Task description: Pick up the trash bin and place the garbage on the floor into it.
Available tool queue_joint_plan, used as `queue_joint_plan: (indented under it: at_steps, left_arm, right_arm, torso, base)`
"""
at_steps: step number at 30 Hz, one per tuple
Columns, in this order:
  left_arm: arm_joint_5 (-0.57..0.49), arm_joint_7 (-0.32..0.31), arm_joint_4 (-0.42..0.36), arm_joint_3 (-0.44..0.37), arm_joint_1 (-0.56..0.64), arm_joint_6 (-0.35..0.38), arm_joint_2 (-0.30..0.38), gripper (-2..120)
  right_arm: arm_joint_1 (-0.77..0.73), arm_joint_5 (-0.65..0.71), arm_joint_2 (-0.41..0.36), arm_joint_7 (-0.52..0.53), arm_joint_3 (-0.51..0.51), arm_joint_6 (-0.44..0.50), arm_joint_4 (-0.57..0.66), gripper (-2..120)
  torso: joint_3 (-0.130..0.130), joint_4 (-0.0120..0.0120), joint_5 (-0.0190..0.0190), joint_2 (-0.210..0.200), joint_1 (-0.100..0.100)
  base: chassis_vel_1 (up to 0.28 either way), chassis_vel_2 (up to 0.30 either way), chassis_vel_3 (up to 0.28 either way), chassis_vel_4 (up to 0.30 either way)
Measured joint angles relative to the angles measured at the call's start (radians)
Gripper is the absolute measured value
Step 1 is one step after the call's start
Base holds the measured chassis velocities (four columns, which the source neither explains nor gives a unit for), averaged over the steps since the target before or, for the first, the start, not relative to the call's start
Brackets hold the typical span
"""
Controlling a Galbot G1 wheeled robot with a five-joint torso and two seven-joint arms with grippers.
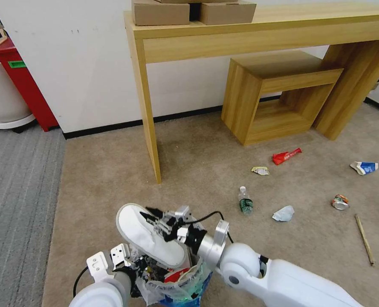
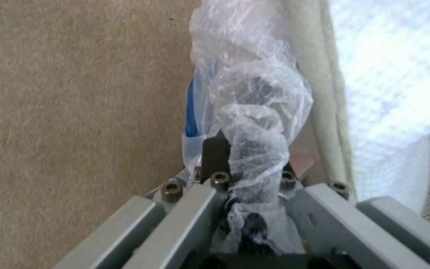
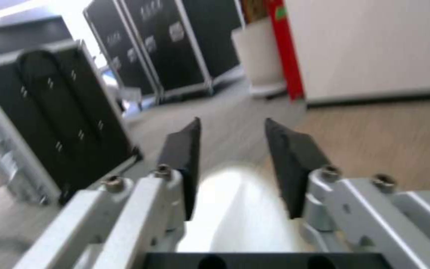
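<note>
The trash bin [image 1: 185, 288], lined with a crinkled clear bag with blue low down, hangs at the bottom of the head view. My left gripper [image 1: 127, 259] is shut on its rim, pinching the bag [image 2: 255, 97] between its fingers [image 2: 215, 151]. A white slipper [image 1: 148, 234] lies tilted across the bin's mouth, on other litter inside. My right gripper [image 1: 151, 213] is just above the slipper [image 3: 235, 209], open, with its pads [image 3: 289, 164] apart. Garbage lies on the beige floor [image 1: 198, 162]: a red wrapper [image 1: 286, 156], small wrapper [image 1: 260, 170], bottle [image 1: 245, 201], crumpled paper [image 1: 283, 213], can [image 1: 339, 201], carton [image 1: 364, 167] and stick [image 1: 364, 239].
A tall wooden table [image 1: 257, 34] with cardboard boxes [image 1: 193, 12] stands against the wall, with a low wooden stool [image 1: 279, 94] under it. Grey ribbed carpet [image 1: 18, 204], a red cabinet [image 1: 23, 81] and a white planter [image 1: 1, 94] are to the left. Black cases [image 3: 150, 45] stand farther off.
</note>
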Motion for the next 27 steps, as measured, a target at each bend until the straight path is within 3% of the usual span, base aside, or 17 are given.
queue_joint_plan:
  at_steps: [6, 16, 22, 27]
  left_arm:
    - [0.04, 0.02, 0.003, -0.02, -0.015, -0.009, 0.019, 0]
    - [0.18, 0.07, 0.027, -0.031, -0.022, -0.018, 0.036, 0]
    - [0.229, 0.089, 0.024, -0.055, -0.017, -0.023, 0.059, 0]
    - [0.203, 0.086, -0.008, -0.083, -0.016, -0.028, 0.082, 0]
  right_arm:
    - [0.05, 0.057, -0.01, 0.001, 0.141, -0.021, 0.063, 66]
    - [-0.04, 0.03, -0.009, 0.019, 0.217, -0.023, 0.063, 99]
    - [-0.049, 0.022, 0.006, 0.026, 0.22, -0.022, 0.046, 100]
    - [-0.052, 0.018, 0.015, 0.038, 0.218, -0.022, 0.032, 100]
  torso:
    - [0.0, 0.0, 0.0, 0.0, 0.0]
    - [0.0, -0.0002, 0.0, 0.0, 0.0]
    - [0.0, 0.0, -0.0001, 0.0, 0.0]
    - [0.0, -0.0001, 0.0, 0.0, 0.0]
  base:
    - [0.0, 0.0, 0.0, 0.0]
    - [0.0, 0.0, 0.0, 0.0]
    - [0.0, 0.0, 0.0, 0.0]
    - [0.0, 0.0, 0.0, 0.0]
